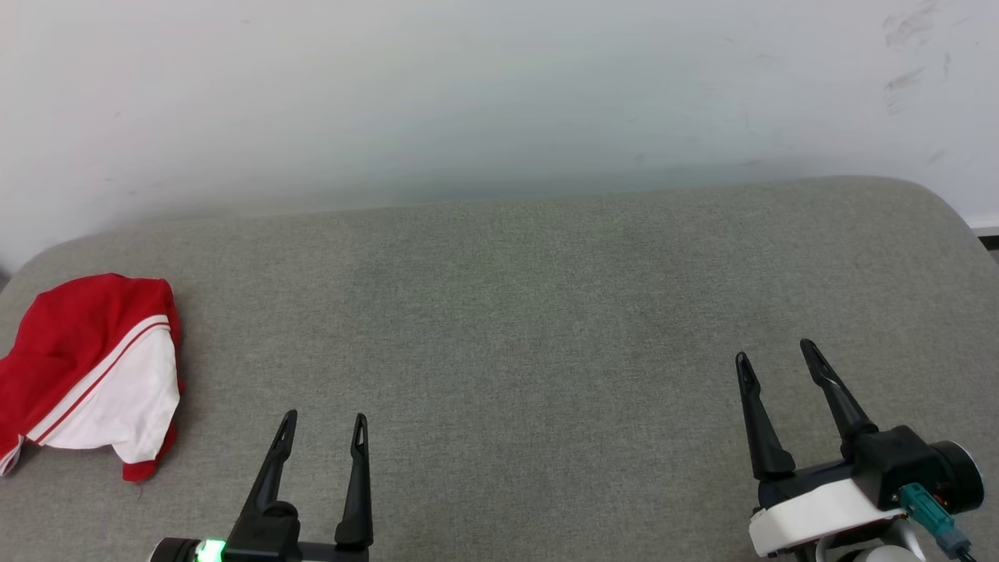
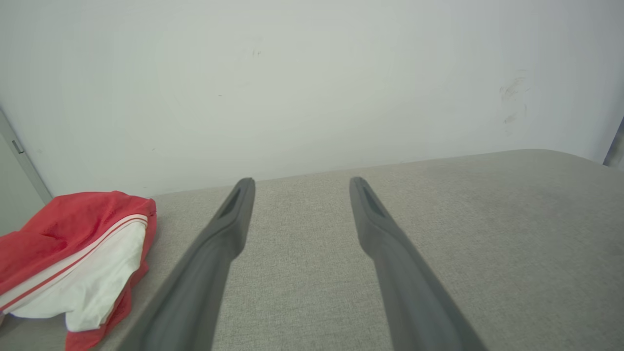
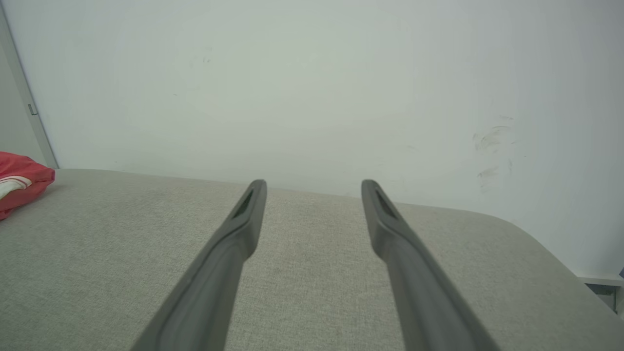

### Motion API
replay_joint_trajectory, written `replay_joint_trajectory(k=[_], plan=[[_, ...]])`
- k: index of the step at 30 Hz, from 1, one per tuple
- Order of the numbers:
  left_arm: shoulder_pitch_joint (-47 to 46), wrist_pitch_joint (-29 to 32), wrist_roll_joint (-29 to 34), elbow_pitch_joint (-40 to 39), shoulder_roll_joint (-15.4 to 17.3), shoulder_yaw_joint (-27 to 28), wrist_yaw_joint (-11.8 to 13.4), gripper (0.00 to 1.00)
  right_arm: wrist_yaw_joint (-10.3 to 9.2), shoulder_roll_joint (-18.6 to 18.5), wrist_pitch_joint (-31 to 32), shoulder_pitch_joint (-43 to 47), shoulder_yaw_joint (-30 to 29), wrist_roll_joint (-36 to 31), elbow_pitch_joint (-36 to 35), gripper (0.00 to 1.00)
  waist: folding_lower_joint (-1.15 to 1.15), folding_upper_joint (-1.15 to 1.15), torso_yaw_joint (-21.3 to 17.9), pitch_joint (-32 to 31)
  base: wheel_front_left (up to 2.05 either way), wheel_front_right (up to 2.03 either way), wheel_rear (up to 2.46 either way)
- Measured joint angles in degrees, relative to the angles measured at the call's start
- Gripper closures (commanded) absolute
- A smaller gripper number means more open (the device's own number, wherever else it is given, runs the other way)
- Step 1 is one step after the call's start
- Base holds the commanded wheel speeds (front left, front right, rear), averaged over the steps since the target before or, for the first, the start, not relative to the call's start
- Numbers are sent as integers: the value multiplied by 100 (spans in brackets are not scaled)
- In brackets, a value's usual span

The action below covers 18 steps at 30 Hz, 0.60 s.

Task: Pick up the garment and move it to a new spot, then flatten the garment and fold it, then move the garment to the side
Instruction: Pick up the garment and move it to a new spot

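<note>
Your left pincer (image 1: 325, 416) and right pincer (image 1: 773, 350) both stand wide open and empty in the head view, raised well above the near edge of the grey fabric-covered desk (image 1: 507, 312). The garment (image 1: 94, 367) lies crumpled at the far left of the desk, close to its rounded corner. It is well apart from the right pincer and much nearer the left one. Red cloth shows on top, with a white panel and striped trim below.

In the left wrist view, the left pincer (image 2: 301, 181) points at the wall (image 2: 312, 73) with the garment (image 2: 73, 253) off to its left. Expect the garment to be light, limp and easily bunched, and it will drape and slide when lifted. Judge your hold on a raised red fold or along the trimmed edge, pinching enough layers that it doesn't slip. You cannot tell where the collar or hem lies.

In the right wrist view, the right pincer (image 3: 314, 183) faces bare desk, and the garment (image 3: 22, 183) sits at the far left edge. Nothing stands between pincers and cloth, though the desk's left edge is close to it.
</note>
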Motion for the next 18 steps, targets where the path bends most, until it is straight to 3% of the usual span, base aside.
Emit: replay_joint_trajectory(k=[9,18], plan=[[38,-1,-2,9,-91,159,-157,0,0,0,-2,2,30,51,42,0,0,0,87,-28,0,0,0],[101,-16,51,40,-121,360,-301,0,0,3,-4,85,246,118,31,0,0,0,460,-55,0,0,0]])
